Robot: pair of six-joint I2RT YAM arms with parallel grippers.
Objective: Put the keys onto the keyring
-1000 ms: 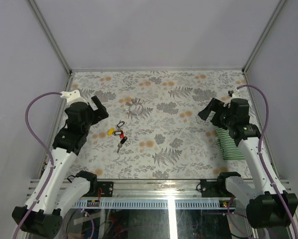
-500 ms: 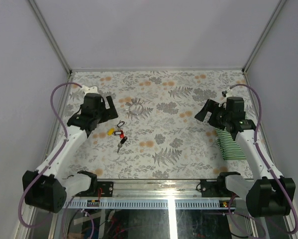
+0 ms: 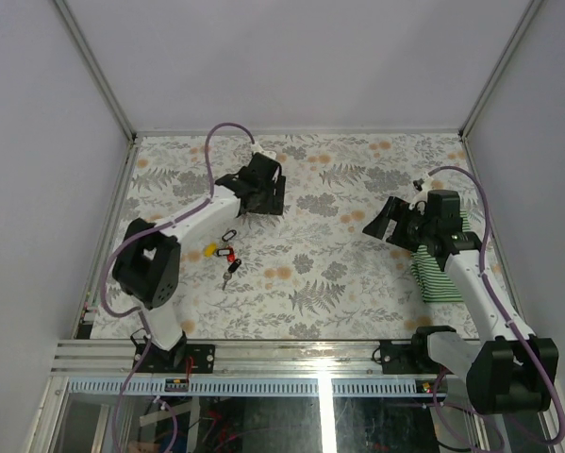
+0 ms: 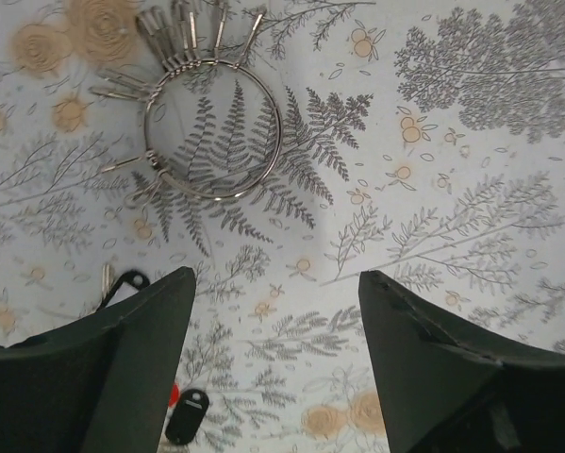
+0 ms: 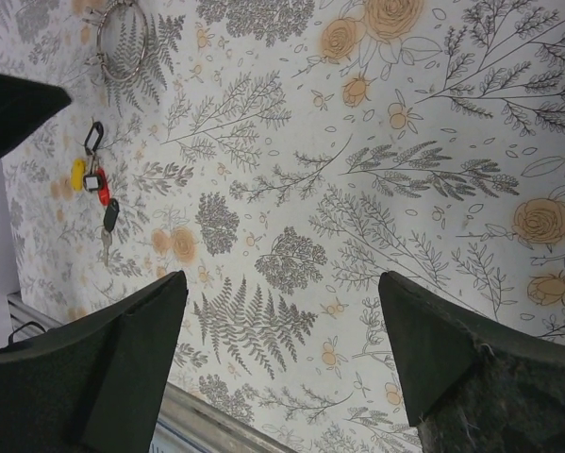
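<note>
The keyring [image 4: 278, 142], a thin silver wire ring with several small loops at its top, lies flat on the floral table just ahead of my left gripper [image 4: 277, 276]. That gripper hovers over it, open and empty. In the top view the left gripper [image 3: 263, 193] covers the ring. The keys lie in a cluster to the near left: a yellow tag [image 3: 209, 250], a red tag [image 3: 230, 253] and a black tag [image 3: 230, 267]. The black tag [image 4: 187, 418] shows by the left finger. My right gripper [image 3: 388, 219] is open and empty, far to the right; its view shows the keyring [image 5: 145, 42] and the keys [image 5: 101, 184].
A black carabiner-like clip [image 3: 228, 234] lies beside the tags. A green striped cloth [image 3: 442, 269] lies at the table's right edge under the right arm. Grey walls enclose the table on three sides.
My left arm has swung from the table's left side forward and right, and its gripper is now over the keyring. My right gripper has shifted slightly left. The keys have not moved.
</note>
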